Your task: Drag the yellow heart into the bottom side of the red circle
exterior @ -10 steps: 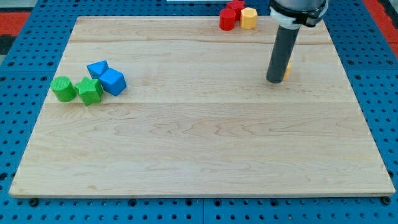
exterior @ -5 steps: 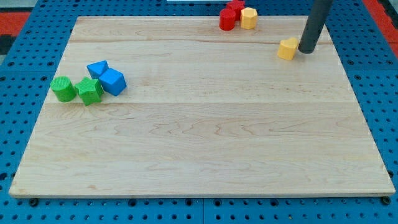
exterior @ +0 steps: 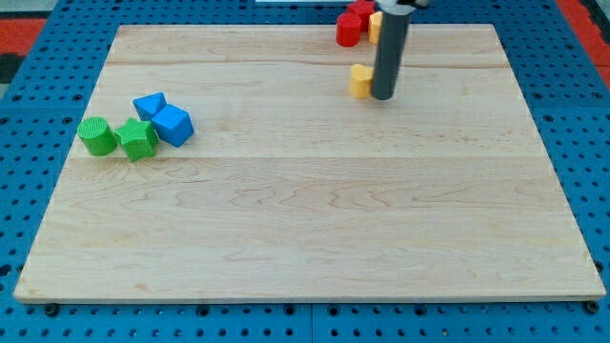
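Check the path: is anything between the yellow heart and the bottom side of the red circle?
Nothing visible. The yellow heart sits just below the red circle, bare board between them; my tip touches the heart's right side.

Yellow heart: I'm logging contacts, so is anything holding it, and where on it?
Nothing is held; the arm only has a rod. My tip presses against the yellow heart on its side toward the view's right, just below the red circle.
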You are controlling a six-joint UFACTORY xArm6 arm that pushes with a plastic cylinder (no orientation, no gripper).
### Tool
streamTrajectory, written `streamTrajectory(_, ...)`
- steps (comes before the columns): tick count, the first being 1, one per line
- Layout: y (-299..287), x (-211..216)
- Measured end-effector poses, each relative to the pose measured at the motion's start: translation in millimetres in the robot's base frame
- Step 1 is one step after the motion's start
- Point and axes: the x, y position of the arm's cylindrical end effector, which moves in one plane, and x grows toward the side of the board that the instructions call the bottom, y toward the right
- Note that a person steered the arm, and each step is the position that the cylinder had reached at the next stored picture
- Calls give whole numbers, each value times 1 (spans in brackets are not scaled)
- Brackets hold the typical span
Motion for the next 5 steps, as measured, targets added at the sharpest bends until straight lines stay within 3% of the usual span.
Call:
streamTrajectory(1, -35, -4)
streamTrajectory(5, -35, -40)
